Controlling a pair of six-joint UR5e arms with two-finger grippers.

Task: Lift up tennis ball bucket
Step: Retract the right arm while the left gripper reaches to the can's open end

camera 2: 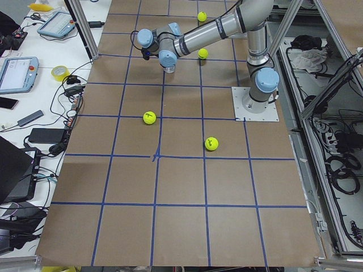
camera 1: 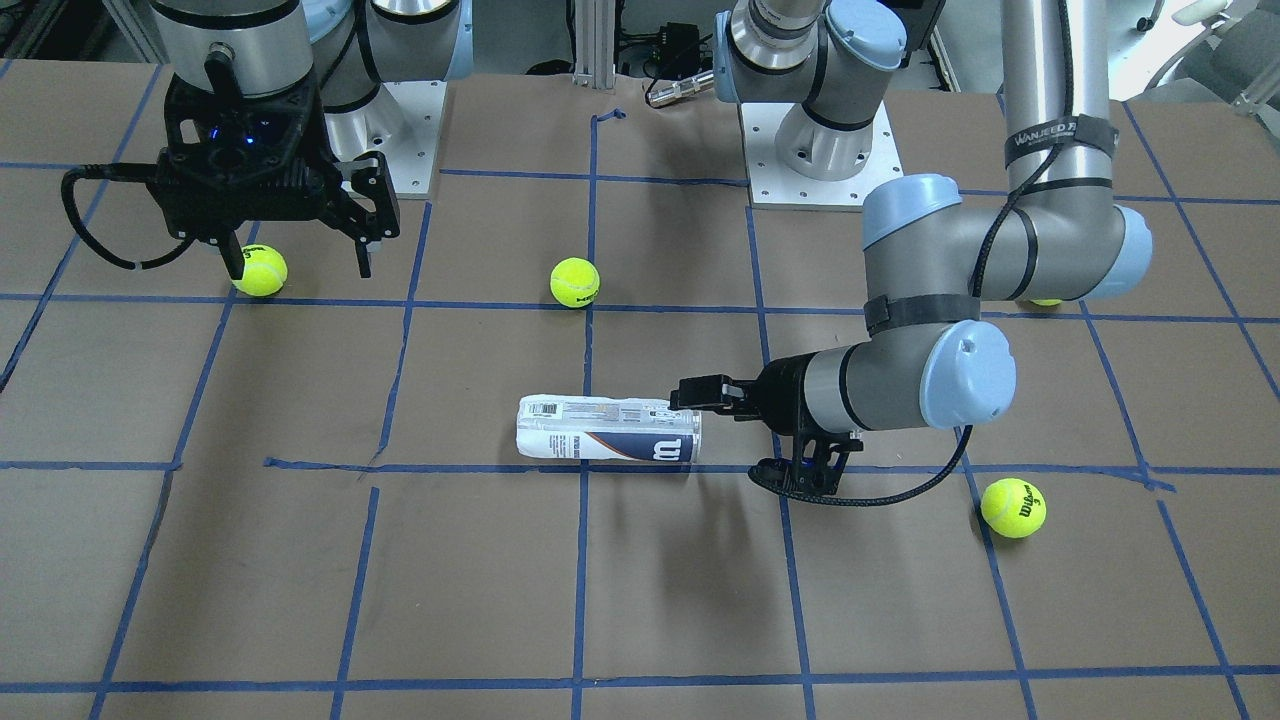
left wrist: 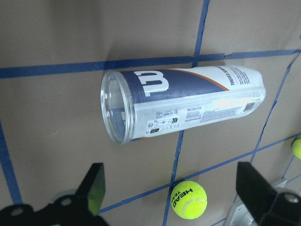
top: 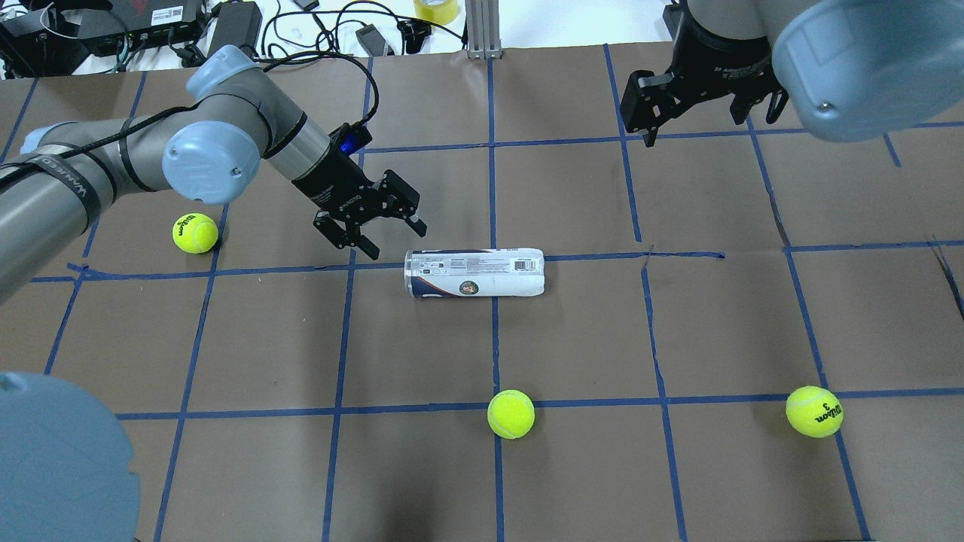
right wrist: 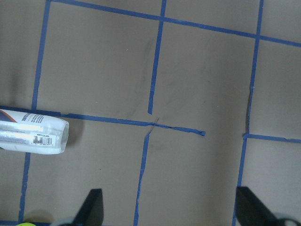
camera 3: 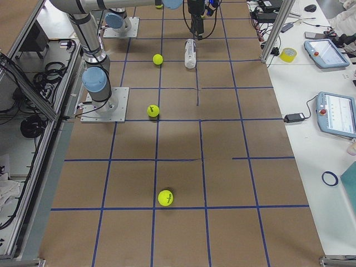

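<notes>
The tennis ball bucket point(top: 474, 272) is a clear can with a white and navy label. It lies on its side near the table's middle, and it also shows in the front view point(camera 1: 608, 432). My left gripper point(top: 395, 239) is open and empty, low, just off the can's open rimmed end. In the left wrist view the can point(left wrist: 183, 106) lies ahead of the spread fingers point(left wrist: 94, 186), apart from them. My right gripper point(camera 1: 300, 268) is open and empty, well away from the can. The right wrist view shows only the can's closed end point(right wrist: 33, 136).
Four yellow-green tennis balls lie loose on the brown paper: two near my left arm point(top: 195, 232), one in front of the can point(top: 510, 413), one at the right point(top: 813, 411). Blue tape lines grid the table. Cables and boxes sit past the far edge point(top: 226, 22).
</notes>
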